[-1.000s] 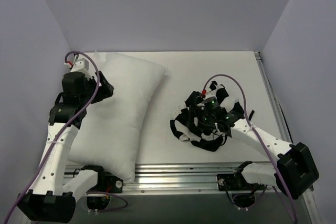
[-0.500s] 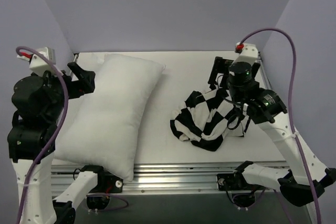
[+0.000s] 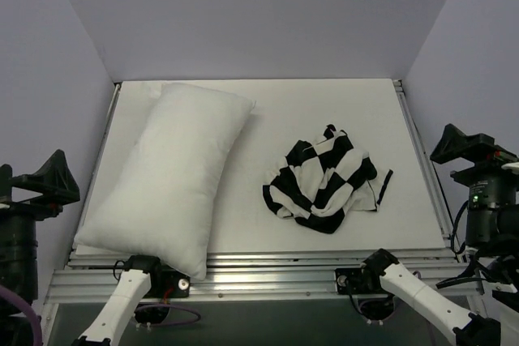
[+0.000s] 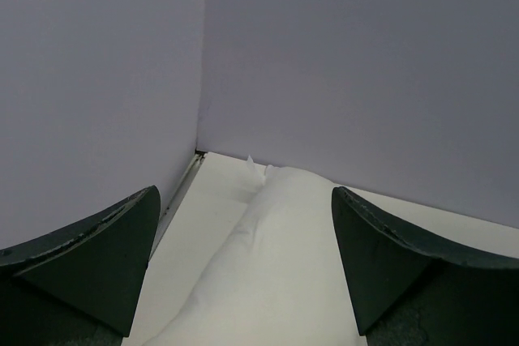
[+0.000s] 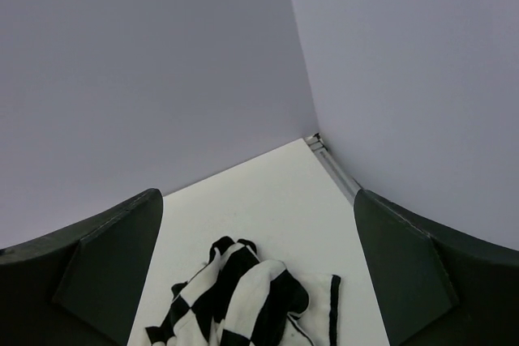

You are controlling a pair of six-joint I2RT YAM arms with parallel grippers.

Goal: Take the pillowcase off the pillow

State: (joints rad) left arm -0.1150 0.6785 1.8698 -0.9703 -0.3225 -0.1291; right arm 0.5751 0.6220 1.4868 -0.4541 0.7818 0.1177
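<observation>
Pillowcase (image 3: 323, 185) lies crumpled right of centre on the worktop (image 3: 324, 103), apart from the bare pillow (image 3: 174, 172) at left, and left jaws and right jaws both gape wide, empty, apparently outside the worktop's edges.

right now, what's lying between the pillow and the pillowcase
Nothing: only a bare strip of white table separates the pillow from the crumpled pillowcase, which lie apart. The top view shows this.
</observation>
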